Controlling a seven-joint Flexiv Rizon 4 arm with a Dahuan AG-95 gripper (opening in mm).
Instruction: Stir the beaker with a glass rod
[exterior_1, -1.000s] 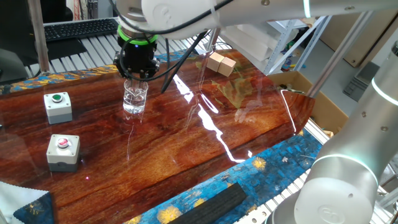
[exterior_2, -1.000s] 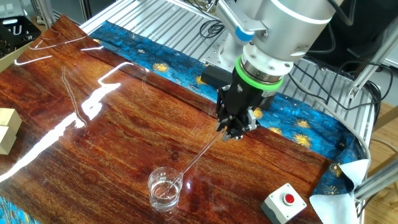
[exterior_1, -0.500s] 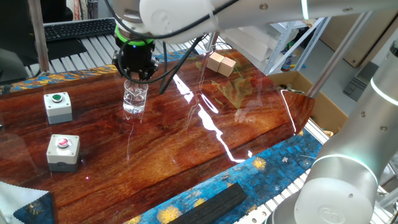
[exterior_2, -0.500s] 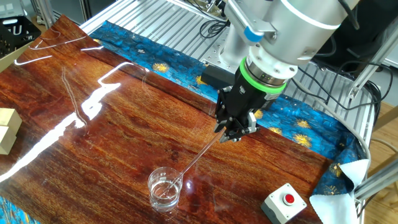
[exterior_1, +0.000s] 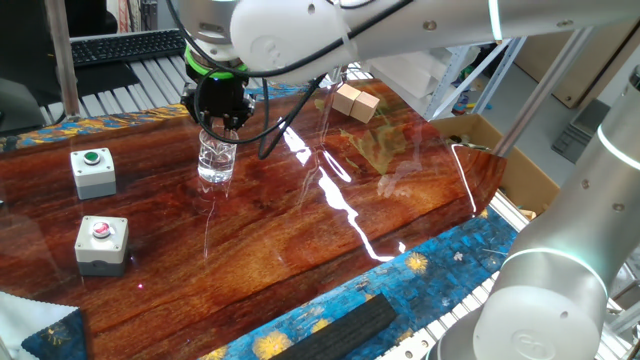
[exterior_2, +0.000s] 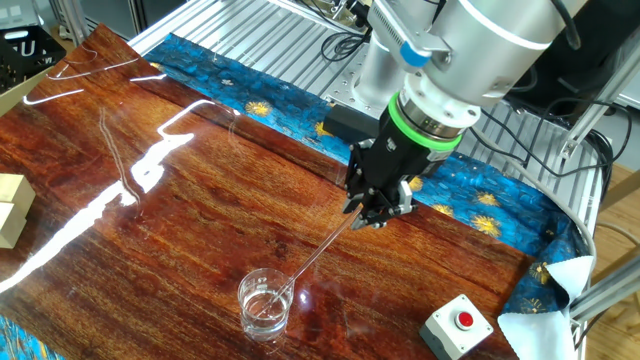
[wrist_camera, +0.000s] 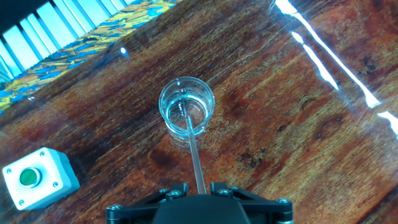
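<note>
The beaker (exterior_1: 216, 160) is a small clear glass on the wood table; it also shows in the other fixed view (exterior_2: 264, 303) and in the hand view (wrist_camera: 186, 107). My gripper (exterior_2: 371, 213) hangs above and beside it, shut on the glass rod (exterior_2: 320, 254). The rod slants down from the fingers into the beaker, its lower end inside the glass. In the hand view the rod (wrist_camera: 194, 155) runs from between my fingers at the gripper (wrist_camera: 199, 190) down into the beaker. In one fixed view the gripper (exterior_1: 220, 118) sits just over the beaker's rim.
A grey box with a green button (exterior_1: 93, 171) and one with a red button (exterior_1: 102, 243) stand left of the beaker. Wooden blocks (exterior_1: 356, 102) lie at the far side. A black bar (exterior_1: 340, 326) lies on the blue cloth at the front edge.
The gripper has stayed about where it was with the rod, whose lower end stays in the beaker. The beaker has not moved.
</note>
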